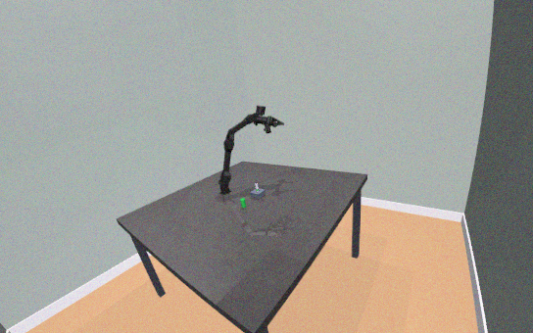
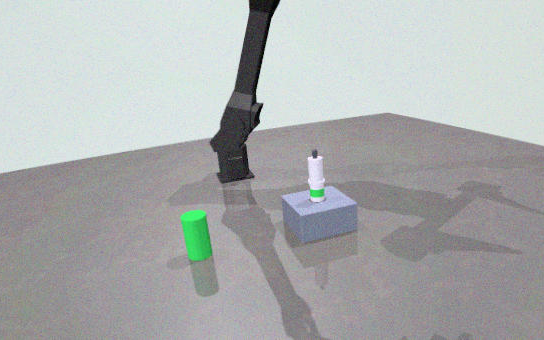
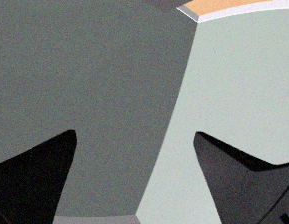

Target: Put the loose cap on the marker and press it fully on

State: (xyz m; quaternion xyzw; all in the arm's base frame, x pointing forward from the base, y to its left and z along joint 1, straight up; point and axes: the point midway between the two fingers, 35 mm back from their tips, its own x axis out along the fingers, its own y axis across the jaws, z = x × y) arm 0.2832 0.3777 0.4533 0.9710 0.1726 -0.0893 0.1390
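A green cap stands upright and loose on the table. A white marker with a dark tip and a green band stands upright, tip up and uncapped, in the blue-grey holder block. The cap is to the left of the block in the exterior view, apart from it. My gripper is open and empty, raised high above the table and well away from cap and marker. It points outward, level with the walls. It is outside the view of the exterior view.
The arm's base stands on the table behind the cap and the block. The arm's shadows fall across the table top around the block. Walls fill most of the wrist view.
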